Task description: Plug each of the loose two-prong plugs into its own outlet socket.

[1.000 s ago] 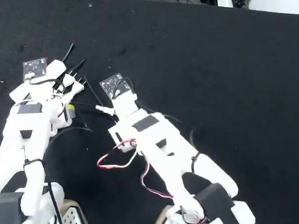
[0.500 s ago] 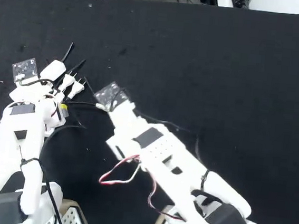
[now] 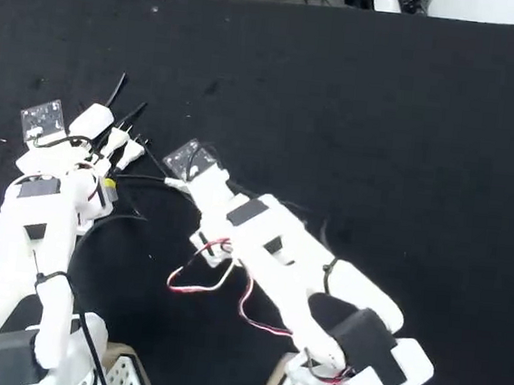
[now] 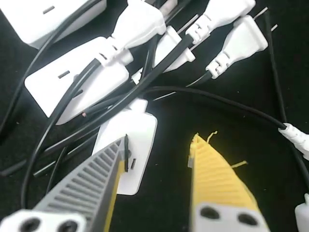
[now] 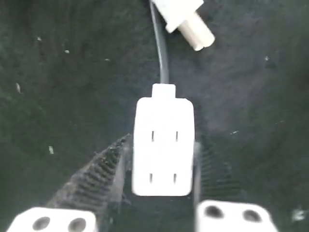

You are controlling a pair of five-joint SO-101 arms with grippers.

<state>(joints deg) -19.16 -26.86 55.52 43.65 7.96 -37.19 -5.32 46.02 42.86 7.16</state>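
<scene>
Though arm (image 3: 281, 249) shifted, right gripper (image 5: 161, 150) (closing on socket (image 5: 163, 130)) stayed.

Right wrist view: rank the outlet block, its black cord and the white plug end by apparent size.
Largest: outlet block.
Next: white plug end, partly cut off by the frame.
Smallest: black cord, though those two look close.
</scene>
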